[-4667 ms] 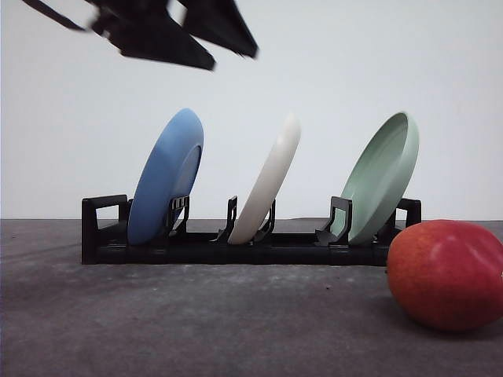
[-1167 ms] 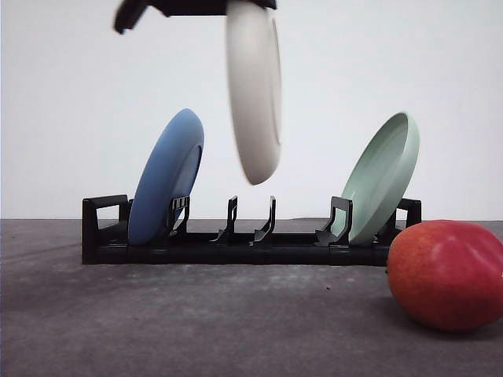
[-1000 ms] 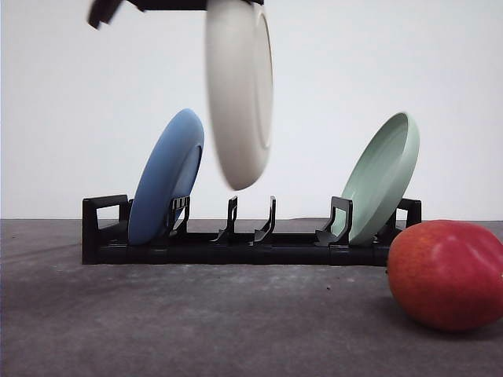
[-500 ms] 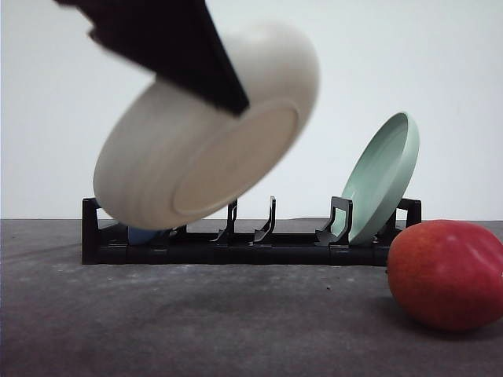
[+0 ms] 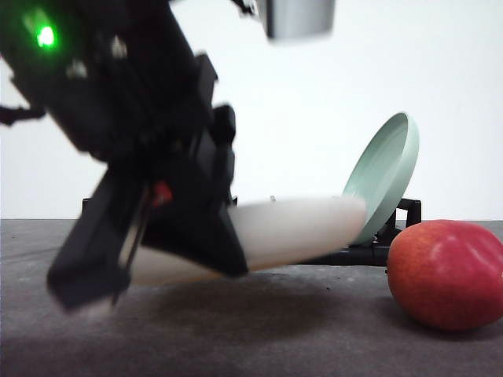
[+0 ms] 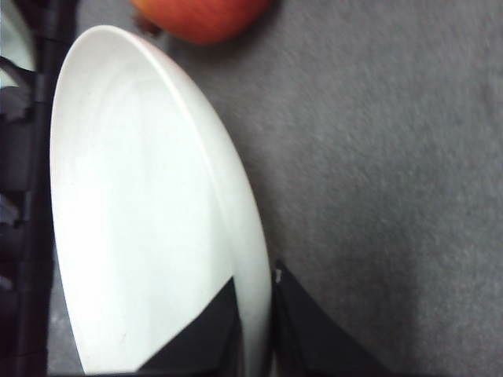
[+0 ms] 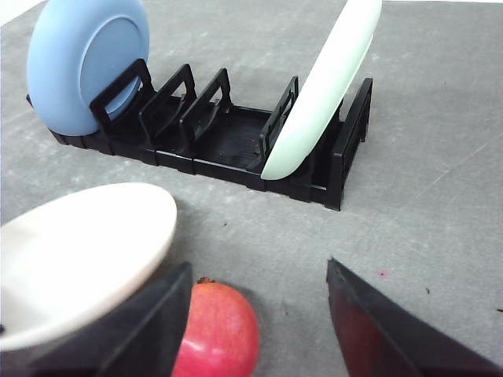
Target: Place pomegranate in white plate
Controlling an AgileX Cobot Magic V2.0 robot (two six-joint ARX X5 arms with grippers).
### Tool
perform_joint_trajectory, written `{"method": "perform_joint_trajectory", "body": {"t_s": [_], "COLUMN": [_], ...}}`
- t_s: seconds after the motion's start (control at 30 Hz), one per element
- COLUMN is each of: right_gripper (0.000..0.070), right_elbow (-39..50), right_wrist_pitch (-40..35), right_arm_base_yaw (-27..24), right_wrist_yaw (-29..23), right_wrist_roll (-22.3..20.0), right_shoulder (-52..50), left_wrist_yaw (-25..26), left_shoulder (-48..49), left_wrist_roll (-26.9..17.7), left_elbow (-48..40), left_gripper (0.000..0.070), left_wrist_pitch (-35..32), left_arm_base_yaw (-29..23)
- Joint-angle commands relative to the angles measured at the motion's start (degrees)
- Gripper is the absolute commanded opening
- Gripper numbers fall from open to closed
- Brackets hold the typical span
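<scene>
The left tool (image 6: 255,330) is low on the near left, its fingers (image 6: 310,338) clamped across the white plate (image 5: 299,228) rim. The right tool (image 7: 259,322) hangs with fingers spread wide apart.

In your front view the left gripper (image 5: 149,236) is a blurred dark mass that covers the near end of the white plate (image 5: 302,228) and most of the left end of the black plate rack (image 5: 369,253), and the pomegranate (image 5: 446,273) is cut by the right edge. In your left wrist view the pomegranate (image 6: 200,17) is cropped by the frame edge and the plate's (image 6: 134,212) rim hides the contact between the fingers (image 6: 302,330). In your right wrist view the pomegranate (image 7: 216,334) and both fingers (image 7: 377,330) run off the frame edge
</scene>
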State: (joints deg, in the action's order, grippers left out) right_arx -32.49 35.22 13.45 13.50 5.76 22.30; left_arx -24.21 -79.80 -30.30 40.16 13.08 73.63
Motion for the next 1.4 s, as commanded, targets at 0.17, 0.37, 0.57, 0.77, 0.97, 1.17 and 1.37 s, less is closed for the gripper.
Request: {"method": "perform_joint_trajectory", "body": {"t_s": [0.17,0.37,0.57,0.77,0.97,1.17,1.37], "right_gripper": [0.0342,0.0342,0.0342,0.0342,0.0342,0.0342,0.0342], "right_elbow": [-0.96,-0.96,-0.96,-0.96,-0.96,-0.96,-0.96], "right_wrist_pitch": [-0.48,-0.48,-0.48,-0.48,-0.48,-0.48,-0.48], "right_arm_base_yaw": [0.20,0.20,0.20,0.20,0.19,0.17,0.17], "right_wrist_yaw": [0.02,0.00,0.00,-0.02,-0.05,-0.07,-0.20], "right_wrist_roll": [-0.17,-0.17,-0.17,-0.20,-0.20,-0.17,-0.17], "right_shoulder": [0.04,0.04,0.04,0.04,0.04,0.04,0.04], "left_wrist_yaw": [-0.42,-0.41,-0.12,0.95,7.84,15.80,29.55], "left_shoulder": [-3.22,-3.27,-3.25,-2.93,-1.15,3.51,10.31], "left_wrist_roll": [-0.96,-0.38,2.97,5.23,11.71,20.04,29.22], "left_elbow": [0.50,0.52,0.68,0.74,2.59,4.61,4.63], "left_gripper": [0.0035,0.0127,0.0180,0.0244,0.0391,0.0395,0.0395], "left_wrist_pitch": [-0.87,-0.95,-1.09,0.09,5.35,10.33,13.15], "left_arm_base_yaw": [0.76,0.76,0.74,0.63,-0.15,-3.80,-12.61]}}
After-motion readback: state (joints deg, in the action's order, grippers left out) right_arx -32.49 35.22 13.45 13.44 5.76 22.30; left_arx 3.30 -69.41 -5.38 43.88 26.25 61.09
